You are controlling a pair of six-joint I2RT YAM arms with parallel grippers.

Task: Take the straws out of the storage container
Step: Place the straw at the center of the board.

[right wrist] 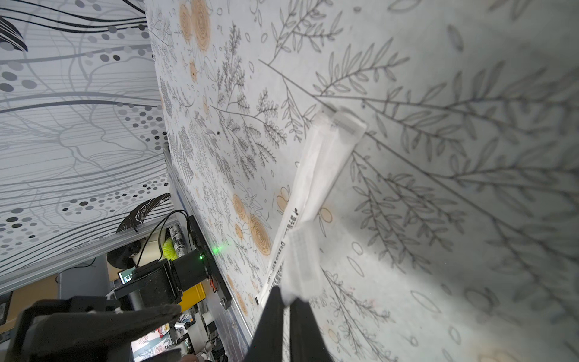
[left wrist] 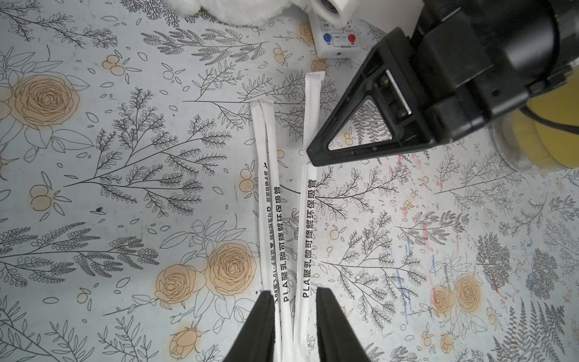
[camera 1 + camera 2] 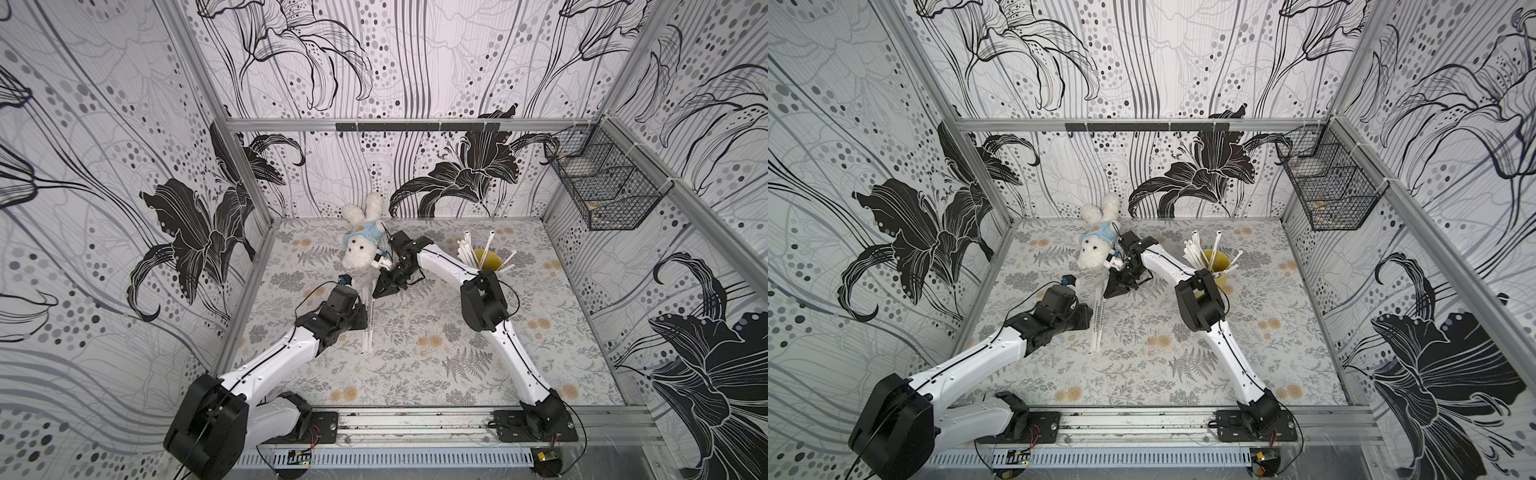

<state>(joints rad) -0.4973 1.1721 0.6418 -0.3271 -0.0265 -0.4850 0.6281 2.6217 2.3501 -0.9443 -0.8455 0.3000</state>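
Observation:
The yellow storage container point(image 3: 490, 259) point(image 3: 1219, 266) stands upright at the far right of the table, with several white straws point(image 3: 467, 249) sticking out of it. Three more straws point(image 2: 275, 203) point(image 3: 368, 332) lie side by side on the floral table near the middle left. My left gripper point(image 2: 296, 294) point(image 3: 362, 316) reaches down over them, its jaws partly open. My right gripper point(image 1: 286, 297) point(image 3: 376, 293) is low over the far part of these straws. Its jaws are almost together, with one straw point(image 1: 300, 250) pinched at their tips.
A white plush bunny point(image 3: 361, 241) lies at the far middle, with a white remote point(image 2: 335, 40) beside it, close to the right gripper. A black wire basket point(image 3: 602, 187) hangs on the right wall. Cage walls enclose the table.

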